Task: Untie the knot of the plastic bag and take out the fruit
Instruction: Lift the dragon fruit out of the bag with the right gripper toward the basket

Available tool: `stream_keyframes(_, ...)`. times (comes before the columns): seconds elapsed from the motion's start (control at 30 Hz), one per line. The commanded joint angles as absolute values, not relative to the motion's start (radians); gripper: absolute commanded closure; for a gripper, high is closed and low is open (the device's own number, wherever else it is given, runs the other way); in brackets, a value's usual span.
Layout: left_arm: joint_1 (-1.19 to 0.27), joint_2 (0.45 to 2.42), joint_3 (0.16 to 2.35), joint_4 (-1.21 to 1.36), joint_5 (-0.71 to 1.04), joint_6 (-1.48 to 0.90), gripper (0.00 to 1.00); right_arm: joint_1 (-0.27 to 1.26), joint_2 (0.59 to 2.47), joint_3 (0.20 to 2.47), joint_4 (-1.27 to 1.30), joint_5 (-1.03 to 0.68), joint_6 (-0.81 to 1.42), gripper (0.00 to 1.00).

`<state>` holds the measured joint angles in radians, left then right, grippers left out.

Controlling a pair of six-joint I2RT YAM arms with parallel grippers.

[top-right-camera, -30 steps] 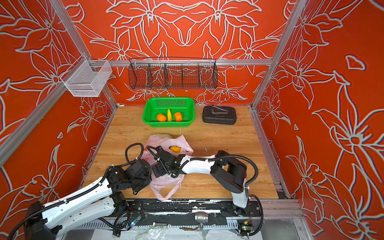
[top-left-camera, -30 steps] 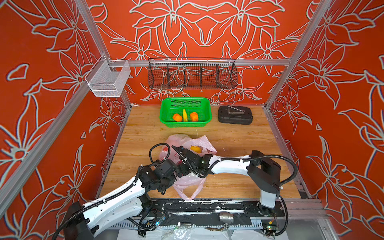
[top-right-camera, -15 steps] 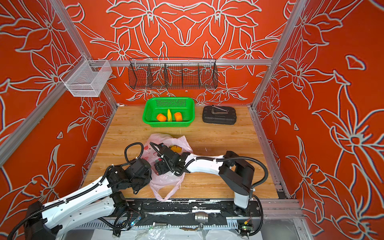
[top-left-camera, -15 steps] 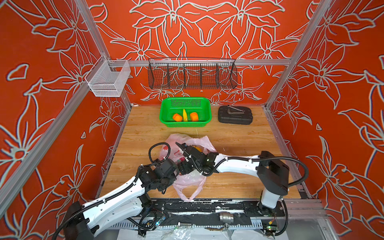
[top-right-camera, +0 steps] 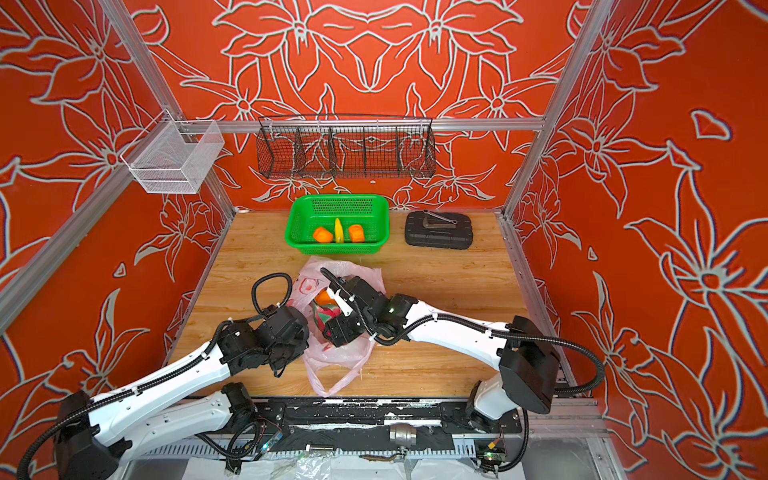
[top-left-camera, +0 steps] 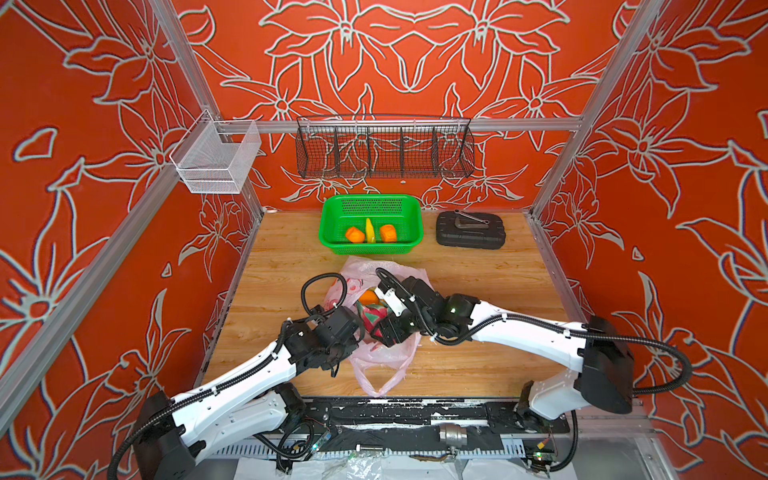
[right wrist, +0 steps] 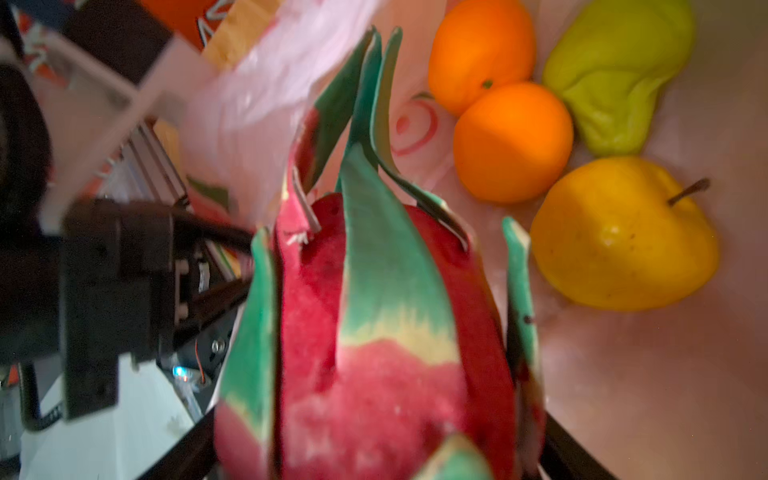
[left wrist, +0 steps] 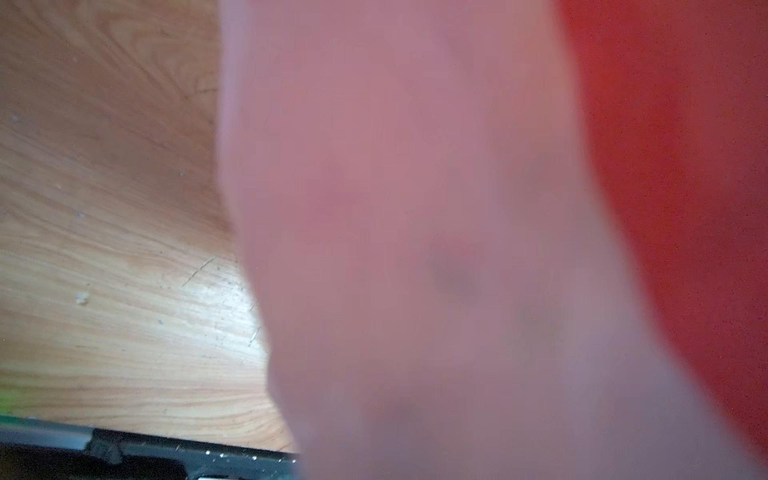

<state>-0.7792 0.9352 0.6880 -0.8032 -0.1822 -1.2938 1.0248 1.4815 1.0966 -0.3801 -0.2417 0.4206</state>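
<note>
The pink plastic bag (top-left-camera: 390, 353) lies open mid-table in both top views (top-right-camera: 336, 357). A handle loop (top-left-camera: 376, 382) trails loose toward the front edge, and no knot is in view. Inside the bag, my right gripper (right wrist: 382, 457) is shut on the magenta dragon fruit (right wrist: 374, 332), a finger on each side (top-left-camera: 370, 318). Two oranges (right wrist: 513, 141), a green pear (right wrist: 615, 70) and a yellow round fruit (right wrist: 623, 237) lie deeper in. My left gripper (top-left-camera: 357, 332) is shut on the bag's rim. Pink film (left wrist: 415, 208) covers its camera.
A green basket (top-left-camera: 372, 249) at the back holds two oranges and a banana. A black case (top-left-camera: 469, 232) sits to its right. A black wire rack (top-left-camera: 384, 145) and a white mesh box (top-left-camera: 216, 162) hang on the walls.
My right arm's elbow swung to the right while its gripper stayed in the bag and narrowed onto the dragon fruit, which now shows from above. The left arm has moved a little.
</note>
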Motion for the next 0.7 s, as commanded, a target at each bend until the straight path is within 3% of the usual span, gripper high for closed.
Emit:
stream_keyframes(0.0,-0.781,0.954,0.723,-0.816,-0.3,-1.287,1.0,1.031,1.391,1.085,-0.5,-0.324,0.33,0.4)
stream_keyframes(0.3,-0.774,1.088,0.829,-0.772,-0.36,-1.248,0.97,1.013,1.15,1.006,-0.512,-0.281,0.316,0.4)
stream_keyframes(0.53,-0.774,1.101,0.868,-0.73,-0.354,-1.191,0.67,0.939,1.015,1.037,-0.465,-0.216,0.332,0.43)
stream_keyframes(0.67,-0.774,1.088,0.894,-0.715,-0.37,-1.163,0.62,0.881,1.002,1.083,-0.375,-0.274,0.335,0.44)
